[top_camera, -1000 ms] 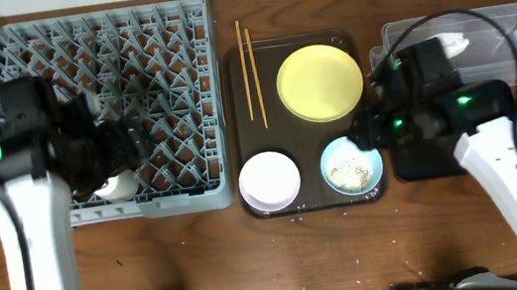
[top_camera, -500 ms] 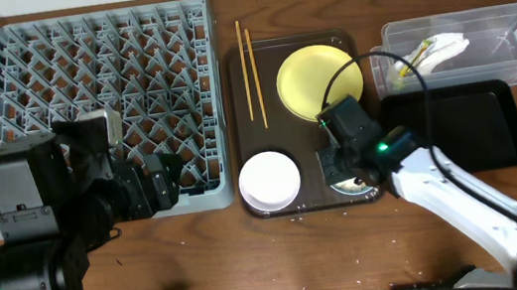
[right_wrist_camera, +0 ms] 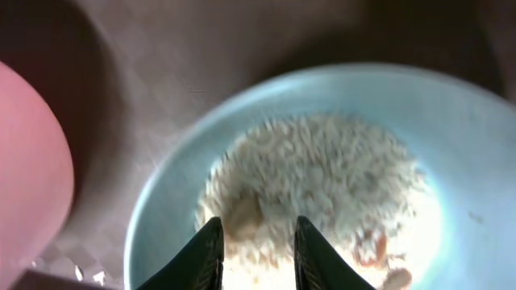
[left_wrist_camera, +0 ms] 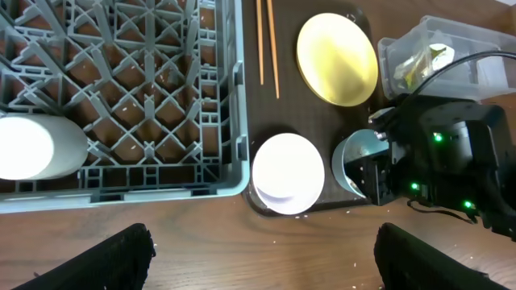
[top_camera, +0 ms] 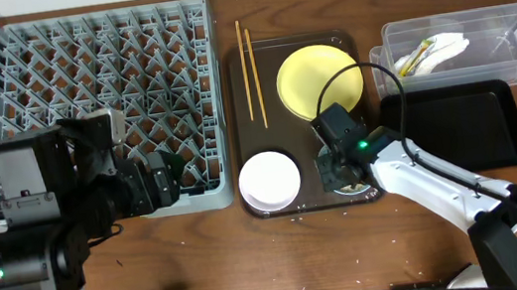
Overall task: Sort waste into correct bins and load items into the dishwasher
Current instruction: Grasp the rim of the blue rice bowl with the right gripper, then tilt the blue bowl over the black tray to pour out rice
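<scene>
The blue bowl point(right_wrist_camera: 476, 145) sits on the brown tray point(top_camera: 271, 103), loose rice point(right_wrist_camera: 322, 177) inside; right fingers point(right_wrist_camera: 208, 254) narrow, gripping nothing, just above the rice. Bowl looks rigid, light, glossy-slick: I'd pinch the rim and keep it level. Also, left fingers point(left_wrist_camera: 105, 262) wide, empty.

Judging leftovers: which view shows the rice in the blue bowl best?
Right wrist: rice sits in the blue bowl, close up. Overhead, the right arm mostly covers it; left wrist shows only the bowl's edge.
</scene>
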Controlling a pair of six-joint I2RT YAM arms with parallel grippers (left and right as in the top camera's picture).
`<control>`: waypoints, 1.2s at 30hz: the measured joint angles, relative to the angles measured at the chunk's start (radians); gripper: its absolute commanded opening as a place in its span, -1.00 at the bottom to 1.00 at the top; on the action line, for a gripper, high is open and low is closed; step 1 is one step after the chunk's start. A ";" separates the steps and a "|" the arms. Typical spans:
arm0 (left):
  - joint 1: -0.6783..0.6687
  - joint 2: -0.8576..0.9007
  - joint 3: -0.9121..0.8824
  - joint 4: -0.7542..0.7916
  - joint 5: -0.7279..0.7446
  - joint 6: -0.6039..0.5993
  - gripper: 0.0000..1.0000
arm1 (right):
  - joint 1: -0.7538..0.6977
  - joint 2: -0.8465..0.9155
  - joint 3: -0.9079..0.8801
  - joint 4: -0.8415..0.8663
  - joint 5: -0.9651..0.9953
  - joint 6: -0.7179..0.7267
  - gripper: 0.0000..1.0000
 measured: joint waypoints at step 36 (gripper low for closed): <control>0.000 0.037 0.000 -0.036 0.000 0.000 0.79 | 0.024 -0.117 0.069 -0.067 -0.040 0.074 -0.98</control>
